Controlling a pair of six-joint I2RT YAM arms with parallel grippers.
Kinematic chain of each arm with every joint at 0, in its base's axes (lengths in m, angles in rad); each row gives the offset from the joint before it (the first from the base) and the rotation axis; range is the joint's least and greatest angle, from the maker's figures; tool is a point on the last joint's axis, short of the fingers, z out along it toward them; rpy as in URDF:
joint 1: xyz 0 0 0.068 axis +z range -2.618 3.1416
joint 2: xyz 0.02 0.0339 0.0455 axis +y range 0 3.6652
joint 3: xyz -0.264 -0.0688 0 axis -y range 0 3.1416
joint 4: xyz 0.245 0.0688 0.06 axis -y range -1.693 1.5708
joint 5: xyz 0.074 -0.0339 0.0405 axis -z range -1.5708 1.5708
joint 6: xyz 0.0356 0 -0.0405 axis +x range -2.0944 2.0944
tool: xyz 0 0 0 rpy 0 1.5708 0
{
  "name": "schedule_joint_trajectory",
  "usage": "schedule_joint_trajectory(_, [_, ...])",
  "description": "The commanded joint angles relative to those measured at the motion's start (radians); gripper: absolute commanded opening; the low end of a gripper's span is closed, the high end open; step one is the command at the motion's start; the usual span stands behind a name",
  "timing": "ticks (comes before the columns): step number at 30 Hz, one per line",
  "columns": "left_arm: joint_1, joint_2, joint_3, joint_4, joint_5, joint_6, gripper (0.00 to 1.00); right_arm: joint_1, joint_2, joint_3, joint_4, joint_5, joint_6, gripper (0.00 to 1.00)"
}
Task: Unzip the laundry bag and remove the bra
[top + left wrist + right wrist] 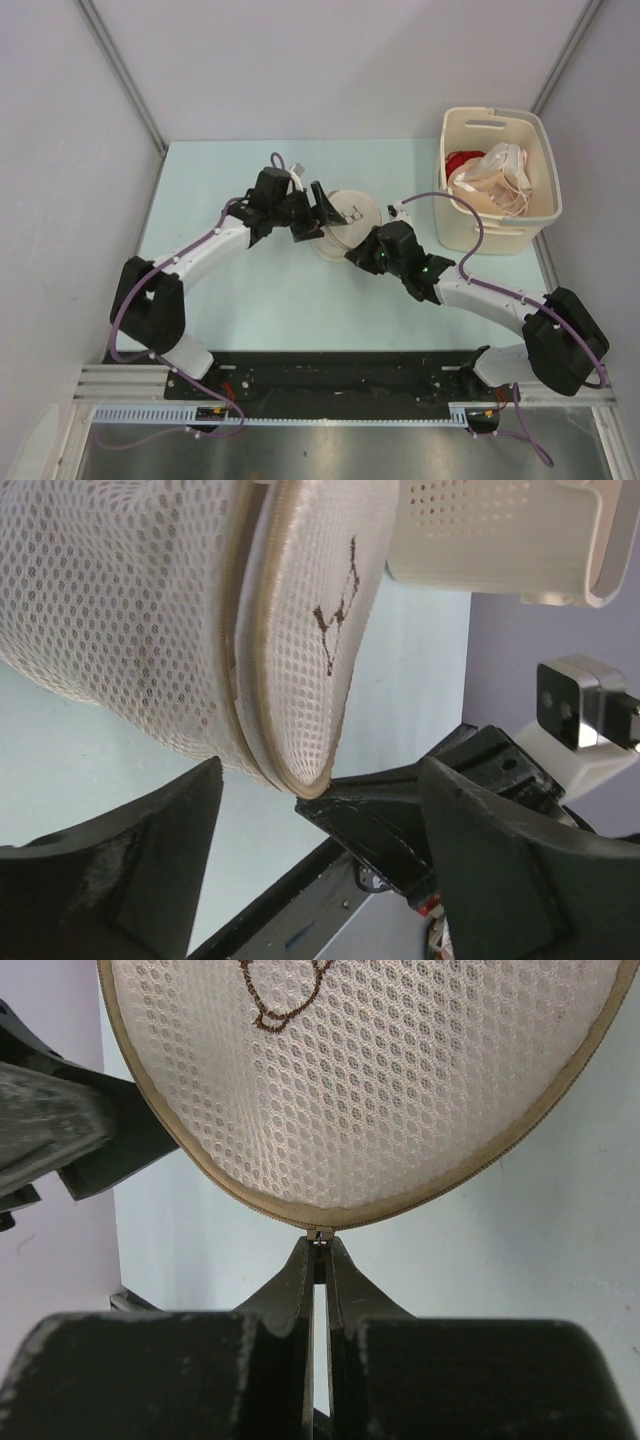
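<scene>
Fingers [300,1280] of the right gripper [320,1245] pinched shut on the zip pull [320,1233] right at their tips. Left gripper [320,770] spread wide, straddling the laundry bag [150,610] rim, gripping nothing. No bra in sight, presumably inside. Risks dragging the unbraced laundry bag along instead of running the zip, or losing the tiny zip pull.

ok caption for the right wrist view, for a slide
Right tool shut on the zip pull at the rim of the mesh laundry bag.
</scene>
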State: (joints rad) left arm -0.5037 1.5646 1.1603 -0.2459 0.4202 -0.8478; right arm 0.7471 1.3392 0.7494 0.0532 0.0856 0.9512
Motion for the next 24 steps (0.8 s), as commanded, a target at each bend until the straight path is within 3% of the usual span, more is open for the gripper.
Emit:
schedule_joint_trajectory(1, [-0.019, 0.024, 0.002, 0.080, -0.032, -0.042, 0.77, 0.003, -0.002, -0.002, 0.033, 0.011, 0.014, 0.00])
schedule_joint_trajectory(4, [-0.024, 0.051, 0.032, 0.068, -0.035, -0.043, 0.53, 0.003, -0.005, -0.002, 0.030, 0.009, 0.012, 0.00])
schedule_joint_trajectory(5, [-0.024, 0.052, 0.039, 0.063, -0.034, -0.039, 0.26, 0.000, -0.006, -0.002, 0.028, 0.006, 0.006, 0.00])
schedule_joint_trajectory(6, [-0.022, 0.055, 0.053, 0.034, -0.041, -0.013, 0.09, -0.008, -0.012, -0.002, 0.020, 0.006, -0.003, 0.00])
schedule_joint_trajectory(7, [-0.019, 0.060, 0.097, -0.001, -0.049, 0.010, 0.00, -0.020, -0.026, -0.002, -0.008, 0.006, -0.023, 0.00])
schedule_joint_trajectory(10, [-0.006, 0.066, 0.185, -0.108, -0.057, 0.117, 0.00, -0.100, -0.044, -0.002, -0.035, -0.055, -0.133, 0.00])
schedule_joint_trajectory(14, [0.049, 0.058, 0.257, -0.202, 0.028, 0.225, 0.00, -0.219, -0.058, 0.008, -0.048, -0.286, -0.341, 0.00])
schedule_joint_trajectory(19, [0.122, 0.015, 0.262, -0.214, 0.198, 0.257, 0.01, -0.345, -0.126, 0.010, -0.170, -0.317, -0.446, 0.00])
schedule_joint_trajectory(24, [0.133, 0.011, 0.271, -0.242, 0.278, 0.303, 0.00, -0.431, -0.120, 0.010, -0.101, -0.395, -0.499, 0.00])
